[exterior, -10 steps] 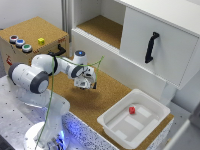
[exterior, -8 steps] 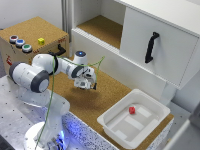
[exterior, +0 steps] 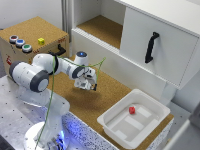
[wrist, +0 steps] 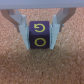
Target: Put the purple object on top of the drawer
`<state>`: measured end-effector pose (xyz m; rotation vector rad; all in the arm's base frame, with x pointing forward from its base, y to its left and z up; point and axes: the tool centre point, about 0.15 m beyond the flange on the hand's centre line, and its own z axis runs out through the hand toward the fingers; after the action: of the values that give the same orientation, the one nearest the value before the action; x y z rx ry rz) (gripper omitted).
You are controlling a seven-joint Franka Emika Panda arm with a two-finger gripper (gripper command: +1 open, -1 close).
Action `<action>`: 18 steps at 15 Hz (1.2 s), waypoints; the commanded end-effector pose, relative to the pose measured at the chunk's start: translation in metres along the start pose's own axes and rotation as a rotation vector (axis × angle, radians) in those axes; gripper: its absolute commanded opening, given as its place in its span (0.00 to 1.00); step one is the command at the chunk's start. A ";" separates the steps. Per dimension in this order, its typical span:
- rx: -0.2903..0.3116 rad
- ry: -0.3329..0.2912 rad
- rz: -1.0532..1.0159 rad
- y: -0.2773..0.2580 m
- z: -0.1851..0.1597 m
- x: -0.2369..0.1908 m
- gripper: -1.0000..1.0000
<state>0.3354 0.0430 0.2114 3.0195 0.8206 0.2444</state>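
Purple block (wrist: pixel 39 35) with yellow letters sits between my two fingers (wrist: pixel 20 27) in the wrist view, pads pressed to its sides, jaws closed to just its width, cork surface (wrist: pixel 42 67) below it; whether it is touching that surface I cannot tell. The exterior view hides the block behind my gripper (exterior: pixel 88 83) at mid frame, but it shows what the wrist view cannot: the drawer (exterior: pixel 34 44) in the upper left, with its cork top, coloured buttons (exterior: pixel 20 43) and yellow cube (exterior: pixel 41 41), well apart from my hand. At lower right a white tray (exterior: pixel 118 129) holds a small red object (exterior: pixel 132 110), and a white cabinet (exterior: pixel 165 40) fills the upper right. Compared with half a second ago, my arm and gripper appear in the same place.
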 end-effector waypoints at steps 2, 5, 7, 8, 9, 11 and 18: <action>-0.057 -0.065 -0.201 -0.019 -0.043 0.056 0.00; -0.061 -0.054 -0.351 -0.041 -0.079 0.092 0.00; -0.033 -0.053 -0.446 -0.055 -0.096 0.115 0.00; -0.026 -0.066 -0.521 -0.067 -0.104 0.129 0.00; -0.016 -0.066 -0.573 -0.076 -0.110 0.140 0.00; -0.007 -0.045 -0.706 -0.096 -0.132 0.171 0.00; -0.026 0.097 -1.079 -0.173 -0.210 0.256 0.00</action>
<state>0.4023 0.2414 0.3915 2.2726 2.0033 0.5004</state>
